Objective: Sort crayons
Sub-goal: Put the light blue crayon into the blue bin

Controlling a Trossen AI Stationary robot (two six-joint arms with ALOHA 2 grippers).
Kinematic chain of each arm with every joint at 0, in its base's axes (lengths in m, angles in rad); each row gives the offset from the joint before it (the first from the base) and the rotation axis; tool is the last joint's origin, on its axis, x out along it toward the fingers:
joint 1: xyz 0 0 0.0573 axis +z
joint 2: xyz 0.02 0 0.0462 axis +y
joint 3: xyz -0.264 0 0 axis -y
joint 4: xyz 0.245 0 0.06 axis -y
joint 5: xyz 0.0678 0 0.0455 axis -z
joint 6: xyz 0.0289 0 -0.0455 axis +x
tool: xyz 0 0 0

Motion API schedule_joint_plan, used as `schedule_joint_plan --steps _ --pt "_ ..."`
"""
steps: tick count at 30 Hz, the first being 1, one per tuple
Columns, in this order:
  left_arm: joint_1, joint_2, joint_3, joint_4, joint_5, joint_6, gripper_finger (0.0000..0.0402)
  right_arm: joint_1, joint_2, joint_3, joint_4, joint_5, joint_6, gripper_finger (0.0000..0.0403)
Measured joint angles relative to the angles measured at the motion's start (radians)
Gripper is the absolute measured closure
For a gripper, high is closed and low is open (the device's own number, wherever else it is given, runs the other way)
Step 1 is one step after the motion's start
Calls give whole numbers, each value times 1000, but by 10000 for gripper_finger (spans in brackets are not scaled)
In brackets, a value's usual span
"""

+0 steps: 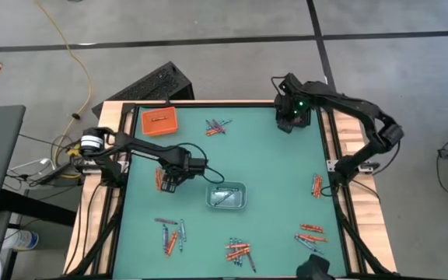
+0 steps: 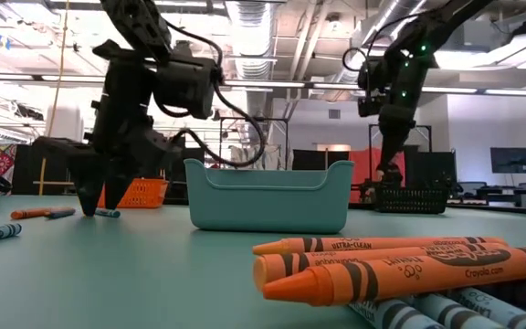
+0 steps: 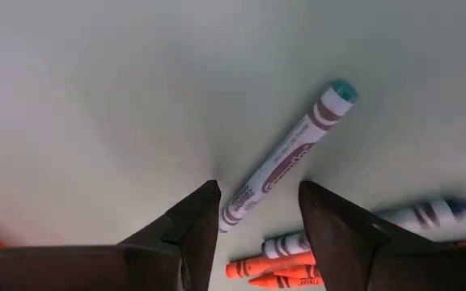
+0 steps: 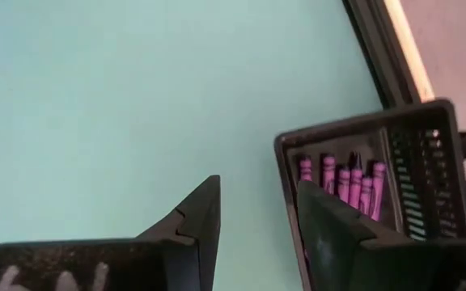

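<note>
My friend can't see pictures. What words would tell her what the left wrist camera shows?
The left pincer, its two dark fingers apart and empty, hovers over a white-wrapped crayon with a teal tip lying on the pale green table. More crayons, orange and blue-and-white, lie beside it.

light is even and bright from ceiling lamps (image 2: 245, 14) (they glare in the low view). the near crayons (image 2: 400, 265) are sharp there, the room behind is soft. the left wrist view shows a soft shadow on the tabletop (image 3: 136, 97).
</note>
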Motion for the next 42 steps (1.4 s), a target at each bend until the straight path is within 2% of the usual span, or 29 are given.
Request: schedule_joint_plan --steps 7,14,22,28,32,37,42 --pt "2 11 -1 35 22 47 301 38 -22 0 12 1 6 250" --pt "2 12 -1 56 18 82 386 72 -22 0 13 6 20 250" --pt "4 9 40 60 -76 107 399 99 -21 0 2 9 45 250" --pt "3 -69 131 27 -95 100 400 131 -21 0 -25 9 54 250" --pt "-14 -130 198 50 -44 69 401 161 -21 0 -34 9 68 250" --pt "-63 -157 242 172 126 33 401 199 -21 0 -63 9 71 250" --pt "-127 -145 251 326 244 8 401 242 -21 0 -116 9 73 250"
